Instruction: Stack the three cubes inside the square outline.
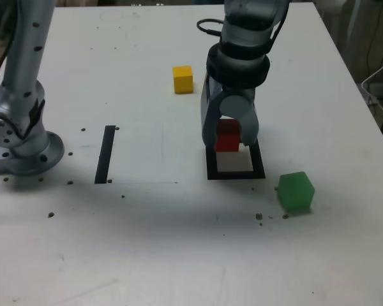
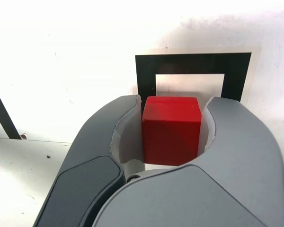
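Observation:
My gripper is shut on the red cube, holding it over the far part of the square outline. In the wrist view the red cube sits squeezed between the two grey jaws of the gripper, with the square outline just beyond it. Whether the red cube touches the table I cannot tell. The yellow cube rests on the table farther back, to the exterior view's left of the arm. The green cube lies near the outline's front corner at the exterior view's right.
A straight black strip lies flat on the white table at the exterior view's left. The arm's base stands at the far left edge. Small dark specks dot the tabletop.

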